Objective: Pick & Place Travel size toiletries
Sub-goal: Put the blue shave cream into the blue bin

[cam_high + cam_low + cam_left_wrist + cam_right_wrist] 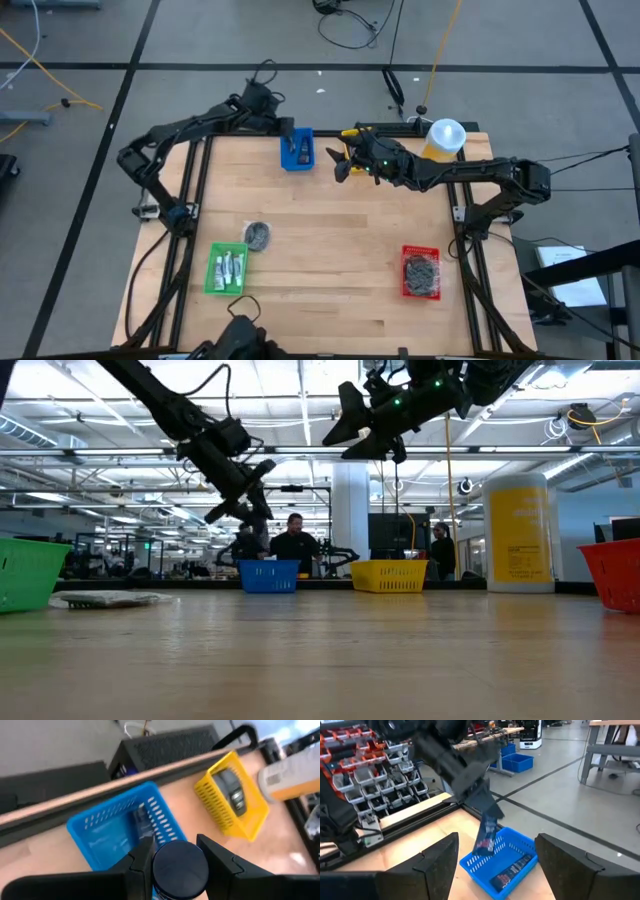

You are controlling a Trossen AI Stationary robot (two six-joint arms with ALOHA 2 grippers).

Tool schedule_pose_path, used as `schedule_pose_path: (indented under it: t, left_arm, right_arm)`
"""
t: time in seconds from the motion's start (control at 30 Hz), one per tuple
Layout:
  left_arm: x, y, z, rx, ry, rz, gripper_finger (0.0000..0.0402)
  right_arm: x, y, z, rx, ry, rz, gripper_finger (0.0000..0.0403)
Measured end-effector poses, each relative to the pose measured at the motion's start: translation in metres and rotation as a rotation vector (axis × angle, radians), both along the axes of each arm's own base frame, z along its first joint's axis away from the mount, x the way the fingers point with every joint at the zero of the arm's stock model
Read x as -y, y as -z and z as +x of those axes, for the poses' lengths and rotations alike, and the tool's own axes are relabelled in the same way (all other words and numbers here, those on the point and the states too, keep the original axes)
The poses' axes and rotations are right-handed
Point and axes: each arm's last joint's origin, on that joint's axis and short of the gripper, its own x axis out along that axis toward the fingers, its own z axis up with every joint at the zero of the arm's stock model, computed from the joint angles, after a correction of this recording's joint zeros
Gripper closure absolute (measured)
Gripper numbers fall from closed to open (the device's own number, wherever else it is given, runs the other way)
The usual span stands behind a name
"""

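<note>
My left gripper (291,137) hangs over the blue tray (297,152) at the table's far edge, shut on a dark blue-black flat tube (486,836). One more dark blue tube lies in that tray. My right gripper (343,163) is open, raised beside the yellow tray (231,795), which holds black oval pieces (235,796). White tubes (230,266) lie in the green tray (214,270). One dark grey round item sits on the bare table. The red tray (420,271) holds dark items. My left gripper pinches the dark blue tube at its upper end between the two fingers, the round cap (180,867) sitting between them. The fingers (482,800) come from above, slanting down. The tube hangs below them, lifted clear, its lower end (482,849) at the blue tray's rim.
A big yellow bottle with a white cap (445,136) stands at the far right corner, next to my right arm. The table's middle (330,230) is bare wood. People (293,540) show in the room beyond the far edge.
</note>
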Motion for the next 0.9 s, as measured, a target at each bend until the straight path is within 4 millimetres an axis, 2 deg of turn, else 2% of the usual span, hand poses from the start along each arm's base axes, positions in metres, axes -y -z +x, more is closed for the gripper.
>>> schedule_pose_path:
  t: [0.23, 0.37, 0.53, 0.63, 0.8, 0.9]
  left_arm:
    - [-0.006, 0.025, 0.008, -0.032, 0.076, -0.037, 0.0291]
    - [-0.006, 0.03, 0.009, -0.038, 0.099, -0.045, 0.0291]
    - [-0.009, 0.041, 0.012, -0.058, 0.102, -0.069, 0.0269]
    - [-0.01, 0.049, 0.014, -0.071, 0.113, -0.079, 0.0273]
    - [-0.007, 0.053, 0.018, -0.083, 0.144, -0.07, 0.0282]
    - [-0.006, 0.053, 0.02, -0.096, 0.132, -0.065, 0.0266]
  right_arm:
    - [-0.003, 0.0, 0.001, 0.015, -0.005, 0.023, 0.0149]
    - [-0.008, 0.0, 0.002, 0.015, -0.02, 0.023, 0.0149]
    - [-0.014, 0.0, 0.004, 0.015, -0.038, 0.023, 0.0149]
    - [-0.015, 0.0, 0.004, 0.006, -0.046, 0.008, 0.0149]
    - [-0.015, -0.001, 0.004, 0.008, -0.048, -0.001, 0.0149]
    - [-0.015, -0.001, 0.004, 0.004, -0.049, -0.007, 0.0149]
